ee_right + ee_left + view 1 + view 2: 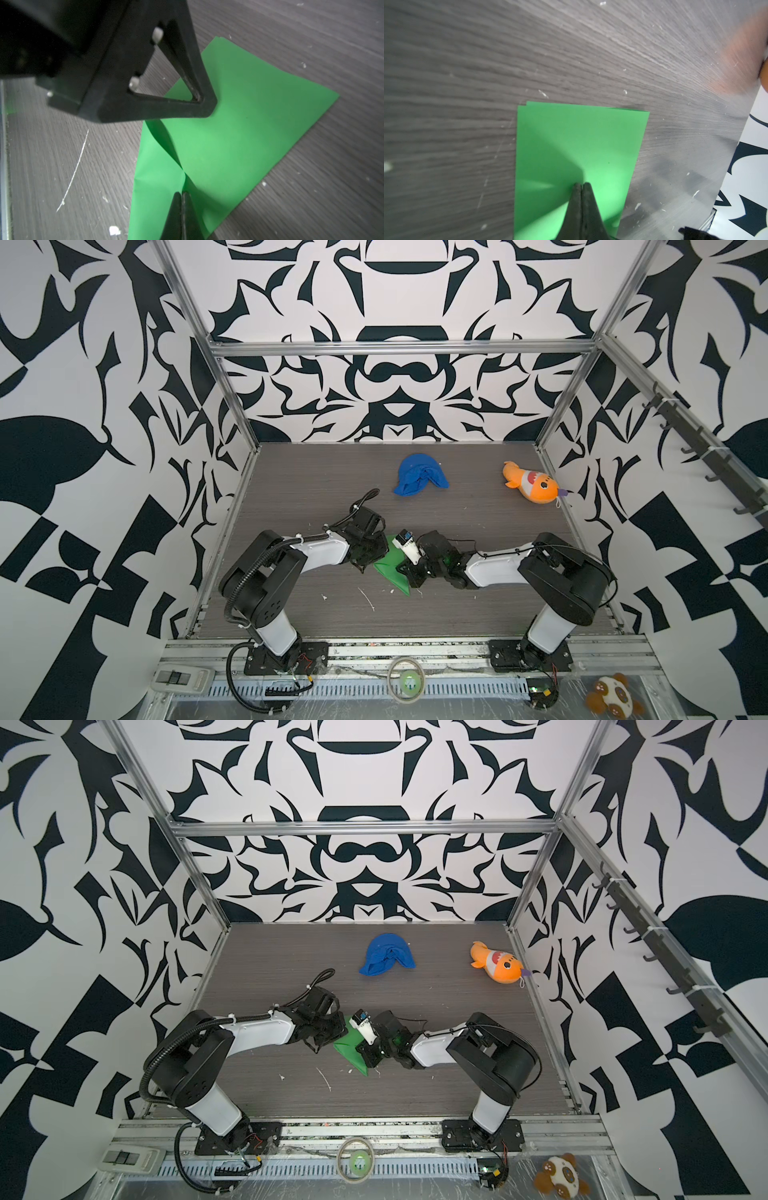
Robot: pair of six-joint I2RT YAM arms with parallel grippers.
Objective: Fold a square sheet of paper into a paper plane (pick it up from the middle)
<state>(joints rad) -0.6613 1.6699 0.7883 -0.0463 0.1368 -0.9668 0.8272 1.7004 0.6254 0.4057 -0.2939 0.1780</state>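
Green paper sheet [581, 145] lay on the grey table [467, 104] right under both of your pincers. It was doubled over on itself: at the edge farthest from your left pincer [581, 184], two layers showed slightly out of line.

Your left pincer was closed, its fingers [588, 207] pressed together with no gap. The tips sat down on the paper, with green showing on both sides of them. Neither wrist view let you tell whether any paper was nipped between those fingers or only pressed beneath them.

Your right pincer [181, 195] was closed too. A raised crease in the sheet ran straight into its tips, so it was pinching that ridge. From there the ridge ran across the sheet and ended under the fingers of your left pincer. The two pincers came at the sheet from opposite sides and stood near each other without touching.

In both top views the green paper sheet [388, 568] [349, 1048] showed only as a wedge between the two black pincers. One point of it stuck out past your right pincer toward the arm bases.

A blue cloth [419, 475] and an orange plush fish [532, 485] lay well beyond both pincers, by the far wall and apart from the paper. White scraps [114, 230] dotted the table near the sheet.
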